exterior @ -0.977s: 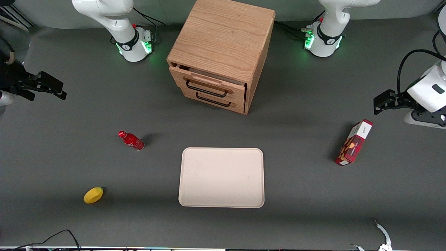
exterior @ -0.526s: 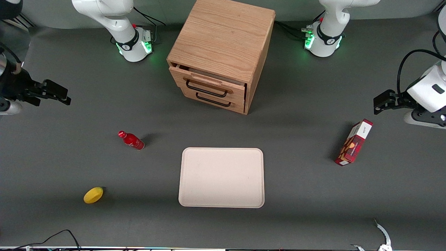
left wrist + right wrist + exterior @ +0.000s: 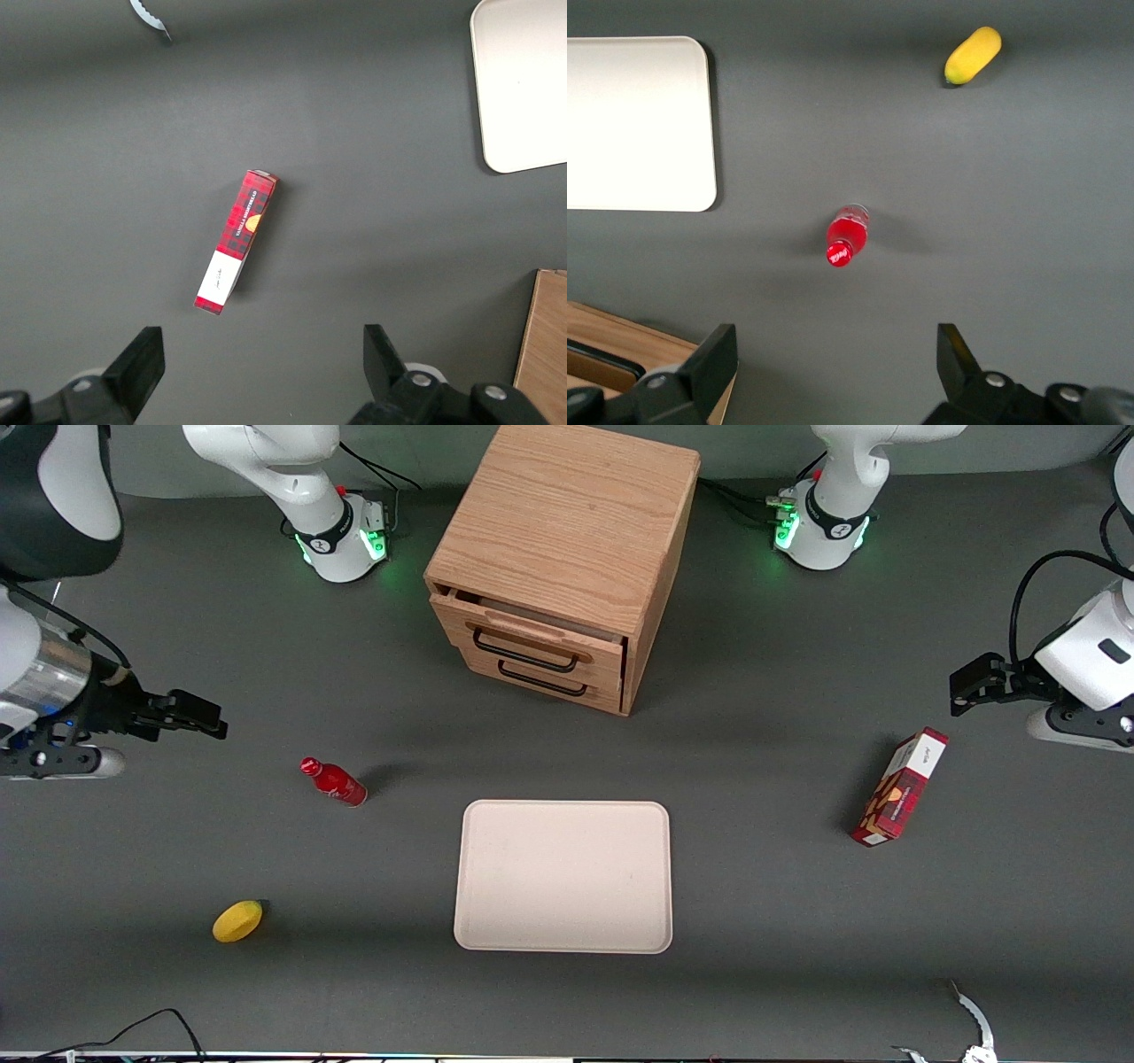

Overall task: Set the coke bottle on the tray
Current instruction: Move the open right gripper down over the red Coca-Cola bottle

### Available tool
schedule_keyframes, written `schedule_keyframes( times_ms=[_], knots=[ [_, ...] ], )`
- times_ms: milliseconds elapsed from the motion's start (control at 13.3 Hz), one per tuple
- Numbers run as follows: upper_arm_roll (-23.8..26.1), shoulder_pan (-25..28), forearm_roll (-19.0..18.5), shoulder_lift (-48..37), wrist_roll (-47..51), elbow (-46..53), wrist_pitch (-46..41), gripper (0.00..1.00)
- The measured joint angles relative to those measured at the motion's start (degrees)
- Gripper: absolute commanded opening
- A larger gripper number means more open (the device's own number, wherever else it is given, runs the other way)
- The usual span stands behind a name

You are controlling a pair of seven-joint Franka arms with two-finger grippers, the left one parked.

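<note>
**Claw wide open above the tabletop, bottle standing apart from the tray**

The dark grey tabletop (image 3: 797,921) carries everything here. The biggest thing on it is a wooden cabinet (image 3: 567,558) with two drawers, each with a dark handle; the upper drawer (image 3: 523,642) is pulled out a little. Nearer the front camera than the cabinet lies the tray (image 3: 563,877), flat, pale cream-pink, with rounded corners and a low rim, and with nothing on it. Its corner also shows in the right wrist view (image 3: 638,124).

The working arm reaches in from its own end of the tabletop, and its claw (image 3: 199,717) hangs above the surface with its two fingers spread wide, gripping nothing. In the right wrist view both dark fingers (image 3: 713,354) show far apart, with the bottle between them and lower down.

Toward the parked arm's end of the tabletop lies a red-and-white carton (image 3: 899,786), well apart from the tray.

The coke bottle (image 3: 333,781) stands upright on the tabletop, red with a red cap, between the claw and the tray but touching neither. The right wrist view looks down on its cap (image 3: 846,237).

A small yellow fruit (image 3: 237,920) lies nearer the front camera than the bottle, well apart from it.
</note>
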Motion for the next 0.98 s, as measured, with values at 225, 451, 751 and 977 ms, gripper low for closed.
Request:
schedule_keyframes(
  times_ms=[225, 451, 751, 977],
  knots=[
    [0.1, 0.0, 0.1, -1.9, 0.1, -7.3, 7.4, 1.0],
    [0.4, 0.1, 0.2, -4.4, 0.1, -15.5, 15.0, 1.0],
    [1.9, 0.2, 0.2, -4.9, 0.1, -23.3, 25.7, 1.0],
    [2.9, 0.2, -0.9, -4.9, 0.1, -28.4, 32.8, 1.0]
  ],
)
